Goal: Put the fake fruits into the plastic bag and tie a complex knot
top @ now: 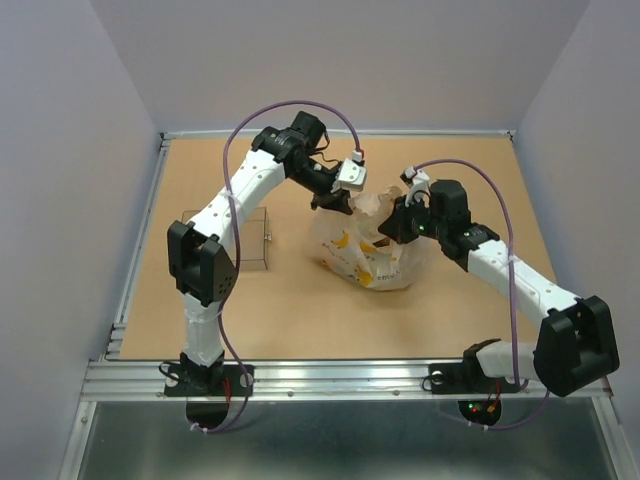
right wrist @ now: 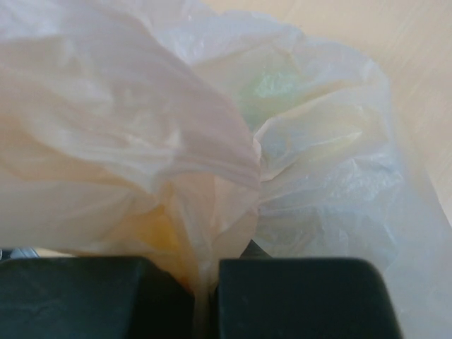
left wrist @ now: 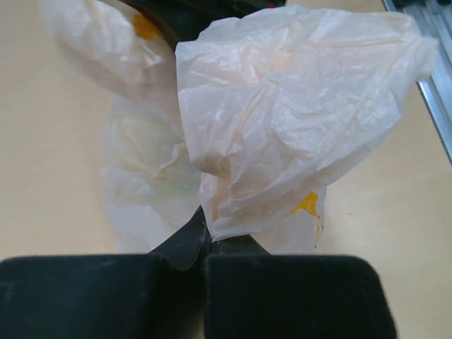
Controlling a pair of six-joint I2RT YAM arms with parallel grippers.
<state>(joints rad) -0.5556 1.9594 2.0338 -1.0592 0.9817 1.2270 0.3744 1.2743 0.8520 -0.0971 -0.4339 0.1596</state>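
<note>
- Look for the plastic bag (top: 368, 255) near the middle of the bench (top: 300, 310), crumpled between the two arms, with a clear tray (top: 255, 240) apart from it on the left arm's side.
- Note the left tool (left wrist: 205, 256): pressed narrow, pinching a flap of the bag's upper film between the pads, at the far-left top of the bag in the view from above.
- Note the right tool (right wrist: 205, 286): narrow as well, clamped on a gathered strand of film going down between the pads, at the right top of the bag.
- Cannot make out the fake fruits (right wrist: 272, 85) clearly. Only a faint green and yellowish shade through the plastic in the right wrist view, so probably inside, low in the bag.
- Seems to be the knot step now, judging from the two pinched ends of the mouth.
- To do it well, first draw the two ends gently apart and upward, gathering the mouth into two separate tails and letting the load settle to the bottom.
- Cross one tail over the other close above the load, not high, to avoid a loose neck.
- Hold firm on one side while regrasping with the other. Never release both together.
- Pull slowly: thin film like this, probably easy to stretch or tear, and likely to slip from smooth pads.
- Check in the wrist views for real film between the pads before each pull.
</note>
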